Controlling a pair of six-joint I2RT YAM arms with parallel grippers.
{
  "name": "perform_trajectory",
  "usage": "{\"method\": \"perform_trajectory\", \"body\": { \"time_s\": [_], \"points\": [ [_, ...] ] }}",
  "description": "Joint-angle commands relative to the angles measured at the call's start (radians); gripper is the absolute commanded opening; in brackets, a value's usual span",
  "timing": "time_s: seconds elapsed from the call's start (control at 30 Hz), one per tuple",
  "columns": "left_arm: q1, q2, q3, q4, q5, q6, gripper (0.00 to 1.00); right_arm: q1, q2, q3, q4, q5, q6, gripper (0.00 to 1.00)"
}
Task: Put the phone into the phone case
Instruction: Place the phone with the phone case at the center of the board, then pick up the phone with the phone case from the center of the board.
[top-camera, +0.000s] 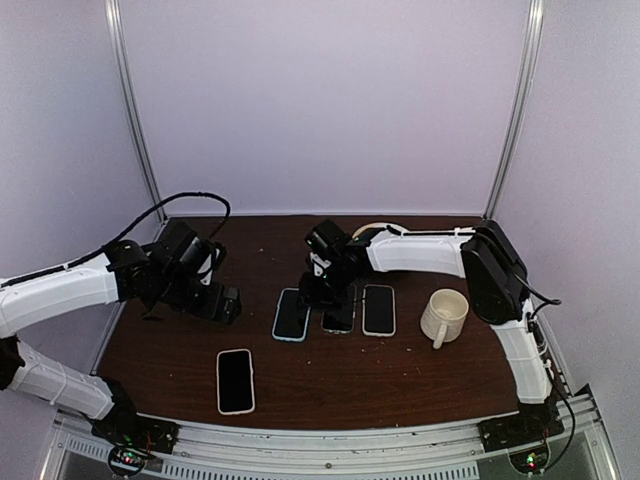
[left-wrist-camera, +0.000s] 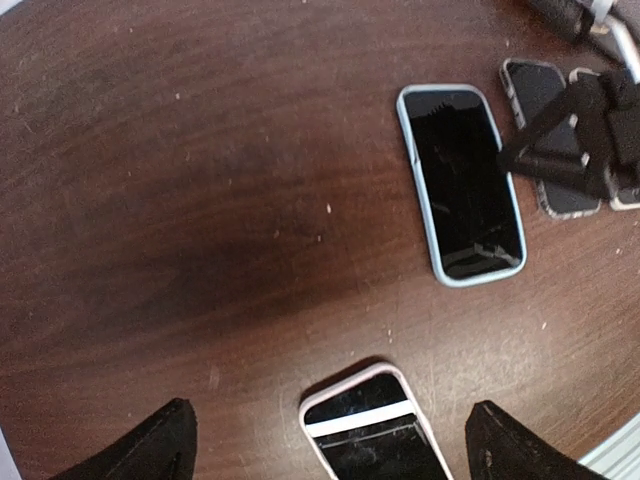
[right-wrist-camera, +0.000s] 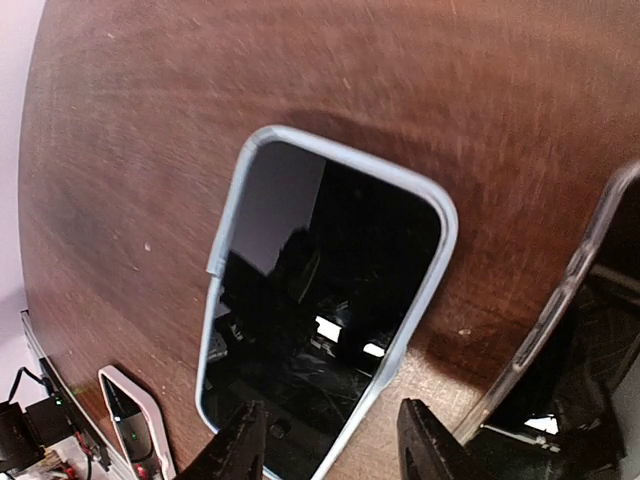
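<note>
Fingertips (right-wrist-camera: 240, 450) of the right tool (right-wrist-camera: 335, 445) sit closest to the lens. They are parted about halfway with nothing clamped between them, poised over the end of the phone (right-wrist-camera: 320, 300) nearest the tool. That phone lies screen up inside the light-blue phone case (right-wrist-camera: 226, 215), flat on the desk (right-wrist-camera: 150, 120) directly beneath the tool. Finding: the case rim shows a step along one long edge; whether this is a button cut-out or a lip not fully seated cannot be told. Risk one: if the lip stands proud, lifting away now would leave the job unfinished. Risk two: a fingertip brushing the rim on departure could drag phone and case, or peel a corner loose. Risk three: a clear-rimmed phone (right-wrist-camera: 590, 330) lies just beside the outer finger and could be knocked. Pose: right arm (top-camera: 420, 250) stretched across from its base, wrist pitched down over the phone. Left tool (left-wrist-camera: 328, 420) hangs fully spread and empty, well apart, with a white-rimmed phone (left-wrist-camera: 370, 430) below it.
</note>
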Motion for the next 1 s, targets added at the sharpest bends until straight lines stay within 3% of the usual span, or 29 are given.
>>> {"method": "perform_trajectory", "body": {
  "time_s": [0.0,0.13,0.2,0.23,0.43,0.53,0.67,0.8,0.97],
  "points": [
    [-0.077,0.002,-0.033,-0.132,-0.032,-0.108,0.98,0.017,-0.082,0.084,-0.117,0.115,-0.112,0.5],
    [-0.199,0.026,-0.058,-0.212,0.014,-0.21,0.98,0.054,-0.162,0.055,-0.182,0.211,-0.16,0.62],
    [-0.241,0.043,-0.072,-0.226,0.07,-0.262,0.98,0.075,-0.219,0.009,-0.194,0.261,-0.165,0.95],
    [-0.256,0.052,-0.073,-0.24,0.088,-0.289,0.98,0.085,-0.245,-0.017,-0.194,0.276,-0.164,0.99],
    [-0.333,0.08,-0.059,-0.275,0.012,-0.478,0.98,0.135,-0.363,-0.172,-0.178,0.347,-0.144,1.0],
    [-0.363,0.147,-0.005,-0.3,-0.083,-0.589,0.98,0.153,-0.397,-0.24,-0.161,0.363,-0.137,0.99],
    [-0.381,0.272,0.038,-0.296,-0.111,-0.699,0.97,0.176,-0.427,-0.303,-0.148,0.365,-0.134,0.99],
    [-0.391,0.363,0.065,-0.284,-0.112,-0.745,0.98,0.194,-0.456,-0.363,-0.136,0.404,-0.127,1.0],
    [-0.393,0.356,0.011,-0.166,-0.075,-0.758,0.98,0.21,-0.49,-0.422,-0.111,0.413,-0.113,0.99]
  ]
}}
